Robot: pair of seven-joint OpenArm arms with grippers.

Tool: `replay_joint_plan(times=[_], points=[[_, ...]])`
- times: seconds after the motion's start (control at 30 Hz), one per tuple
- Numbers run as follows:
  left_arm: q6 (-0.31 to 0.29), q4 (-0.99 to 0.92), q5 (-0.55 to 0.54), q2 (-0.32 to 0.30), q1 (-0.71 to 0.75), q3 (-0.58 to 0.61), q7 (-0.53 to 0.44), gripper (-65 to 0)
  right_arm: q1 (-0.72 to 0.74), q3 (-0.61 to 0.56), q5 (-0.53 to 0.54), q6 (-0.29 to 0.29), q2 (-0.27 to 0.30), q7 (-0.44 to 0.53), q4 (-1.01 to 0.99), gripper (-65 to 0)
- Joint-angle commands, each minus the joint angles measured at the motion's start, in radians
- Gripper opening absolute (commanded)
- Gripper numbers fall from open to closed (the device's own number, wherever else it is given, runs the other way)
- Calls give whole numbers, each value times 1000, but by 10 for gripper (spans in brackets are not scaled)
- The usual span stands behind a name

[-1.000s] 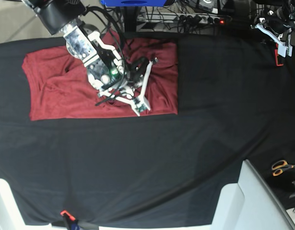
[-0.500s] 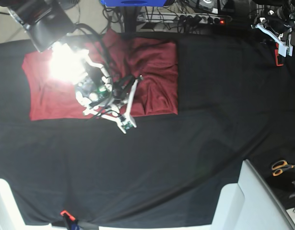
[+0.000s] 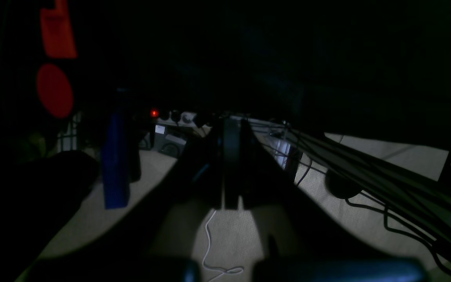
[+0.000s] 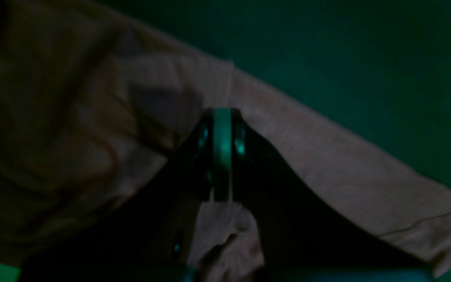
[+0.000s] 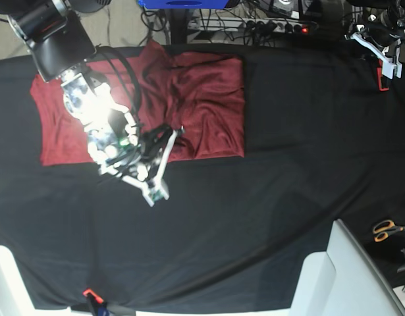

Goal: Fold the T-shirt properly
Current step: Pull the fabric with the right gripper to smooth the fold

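Base view: shows the T-shirt (image 5: 189, 105) lying in the upper left of the frame on the black cloth sheet (image 5: 255, 224) covering the tabletop, gathered into a rough rectangle with rumpled folds across its middle and a crease running down near its right part. Judged partway folded: sleeves seem tucked in, but wrinkles and uneven edges remain, and a further fold looks still due. Right end effector (image 5: 153, 172) clenched, poised over the shirt's lower edge at left centre; whether it pinches fabric cannot be told, though the right wrist view shows cloth directly beneath the closed jaws. Left end effector (image 5: 380, 52) also clenched, empty, parked at the upper right corner, well apart from the shirt.

Around the sheet: scissors (image 5: 386, 230) with orange handles at the right edge, a pale grey box (image 5: 337, 276) at the lower right, a power strip (image 5: 281, 26) with a lit red switch and tangled cables along the top, beige floor beyond.
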Motion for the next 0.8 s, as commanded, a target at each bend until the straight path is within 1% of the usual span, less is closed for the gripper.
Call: replay_joint_plan(times=[0.0, 0.03, 0.07, 0.1, 0.23, 0.27, 0.3, 0.37, 0.5, 0.63, 0.7, 0.77], points=[[-9, 11, -8, -17, 8, -8, -11, -650, 16, 14, -2, -3, -2, 15, 31, -647], [-9, 11, -8, -17, 8, -8, -11, -650, 16, 19, -1, 0, -3, 15, 34, -641], [-9, 11, -8, -17, 8, -8, -11, -650, 19, 22, 2, 2, -8, 15, 31, -611], [-9, 11, -8, -17, 8, -8, -11, -650, 28, 23, 2, 2, -21, 15, 24, -561], [-9, 11, -8, -16, 7, -8, -11, -650, 57, 23, 2, 6, -43, 17, -55, -276], [-9, 11, -8, -16, 2, -6, -11, -650, 62, 23, 2, 25, -57, 25, -74, -228], [-9, 9, -8, -16, -5, -6, -11, -650, 64, 23, 2, 46, -63, 40, -91, -207], [-10, -17, -8, -16, -12, -6, -11, -650, 67, 25, 2, 72, -72, 69, -130, -204], [-12, -62, -8, -16, -13, -6, -13, -650, 67, 31, 2, 69, -80, 112, -194, -204], [-12, -65, -8, -17, -13, -6, -14, -650, 65, 127, 2, 78, -87, 120, -237, -206], [-12, -65, -8, -17, -13, -6, -14, -650, 65, 138, 2, 78, -87, 120, -233, -236], [-12, -65, -8, -17, -13, -6, -14, -650, 65, 138, 2, 80, -87, 118, -229, -321]])
